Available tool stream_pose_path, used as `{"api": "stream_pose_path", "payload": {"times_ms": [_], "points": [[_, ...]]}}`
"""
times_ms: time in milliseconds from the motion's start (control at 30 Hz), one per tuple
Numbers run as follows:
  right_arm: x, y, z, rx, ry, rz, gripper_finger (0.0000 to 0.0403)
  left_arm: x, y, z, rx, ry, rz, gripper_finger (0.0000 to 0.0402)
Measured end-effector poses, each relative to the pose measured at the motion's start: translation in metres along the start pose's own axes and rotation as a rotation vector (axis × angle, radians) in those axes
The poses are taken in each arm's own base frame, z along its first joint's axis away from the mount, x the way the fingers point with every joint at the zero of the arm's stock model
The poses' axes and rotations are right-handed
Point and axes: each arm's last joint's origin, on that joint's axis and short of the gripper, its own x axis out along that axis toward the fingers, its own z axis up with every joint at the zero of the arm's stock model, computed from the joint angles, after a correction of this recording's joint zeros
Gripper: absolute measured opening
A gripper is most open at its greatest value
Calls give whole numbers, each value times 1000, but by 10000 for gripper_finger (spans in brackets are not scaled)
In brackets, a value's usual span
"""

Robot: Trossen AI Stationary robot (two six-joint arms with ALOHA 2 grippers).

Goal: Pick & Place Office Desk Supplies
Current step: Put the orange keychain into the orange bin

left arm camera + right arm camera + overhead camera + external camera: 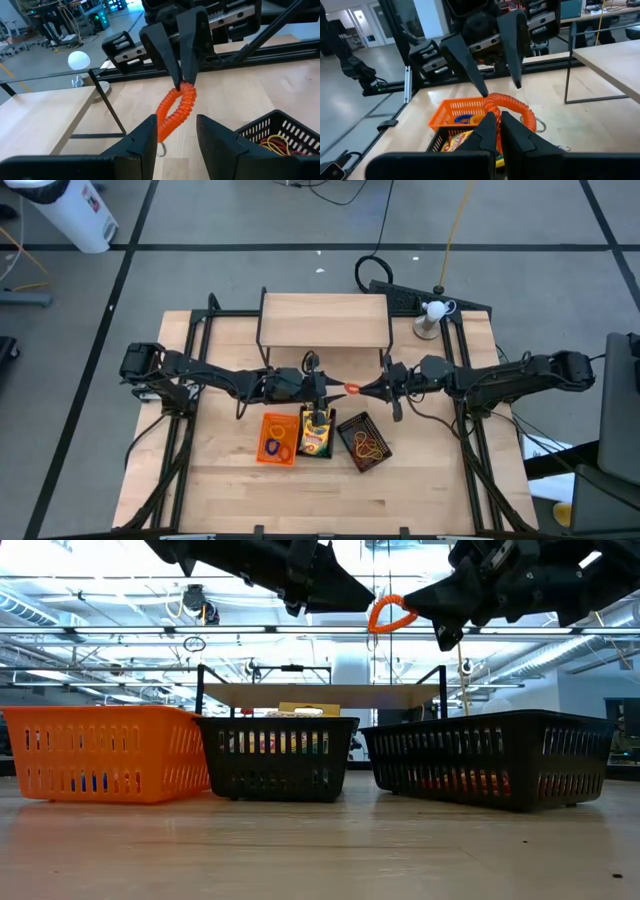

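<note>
Orange coil (354,389) hangs mid-air above trays, clenched in right gripper (372,389); left gripper (328,387) released, straddling it. Close left fully before right lets go.

- I count three mesh trays in a row near the table's middle: one orange tray (262,452) on the left and two black ones, the middle black tray (331,452) and the right black tray (383,461).
- One orange coiled loop (354,389) hangs above them.
- Two arms, so two grippers: the left gripper (328,386) and the right gripper (366,389).
- Crayon boxes (316,434) in the middle tray: I think two, but they overlap.
</note>
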Motion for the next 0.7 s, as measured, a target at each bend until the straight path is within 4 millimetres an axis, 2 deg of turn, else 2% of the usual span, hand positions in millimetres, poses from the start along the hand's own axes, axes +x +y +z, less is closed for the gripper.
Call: {"api": "stream_pose_path", "payload": {"times_ms": [500, 700], "points": [[3, 1, 4, 48, -58, 43, 0, 0, 0, 1, -2, -10, 1, 138], [11, -1, -3, 70, -44, 62, 0, 0, 1, 4, -5, -38, 6, 138]]}}
